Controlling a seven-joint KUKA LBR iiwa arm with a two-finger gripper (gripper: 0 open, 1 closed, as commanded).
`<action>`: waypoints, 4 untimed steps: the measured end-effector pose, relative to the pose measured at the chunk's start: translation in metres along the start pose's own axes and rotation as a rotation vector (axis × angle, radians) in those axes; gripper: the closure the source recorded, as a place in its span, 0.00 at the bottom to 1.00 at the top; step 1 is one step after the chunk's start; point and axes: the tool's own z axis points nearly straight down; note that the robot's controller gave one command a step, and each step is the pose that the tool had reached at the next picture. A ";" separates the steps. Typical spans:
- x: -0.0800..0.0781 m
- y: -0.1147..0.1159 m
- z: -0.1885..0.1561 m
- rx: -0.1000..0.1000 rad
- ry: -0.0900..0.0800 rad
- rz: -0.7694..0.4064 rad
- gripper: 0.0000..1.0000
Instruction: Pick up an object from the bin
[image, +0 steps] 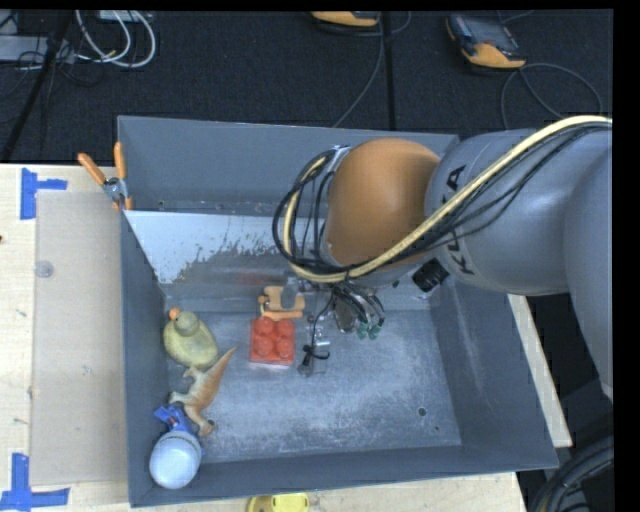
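Low in the middle of the grey metal bin (380, 410): the gripper (314, 352), hanging under the orange-covered wrist (380, 200) with its loops of cable. Apart or together: impossible to tell from this angle. Nothing visibly clamped in it. Just to its left, close beside and perhaps touching: a red studded building brick (271, 342), flat on the floor, the likeliest thing for the pick by nearness alone. Just beyond the brick, toward the back wall: a small tan-and-orange toy piece (281, 300), kind unclear. Well off to the left: a yellow-green bottle-shaped toy (190, 338), a tan toy dinosaur (207, 383) nearer the front, and in the near-left corner a pale blue-and-white rounded thing (175, 460). As for progress: gripper at working depth beside a candidate, no thing seen held, nothing lifted. Left to do, by judgement: closing on a thing, then raising it clear of the floor and the walls. Risk worth noting: a brick lying flat, offering only low sides, easier to nudge aside than to catch.
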 end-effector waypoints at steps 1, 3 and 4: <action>-0.002 0.012 0.047 0.002 0.001 -0.085 0.00; -0.013 0.015 0.071 -0.001 0.000 -0.087 0.00; -0.014 0.015 0.069 -0.001 -0.003 -0.085 1.00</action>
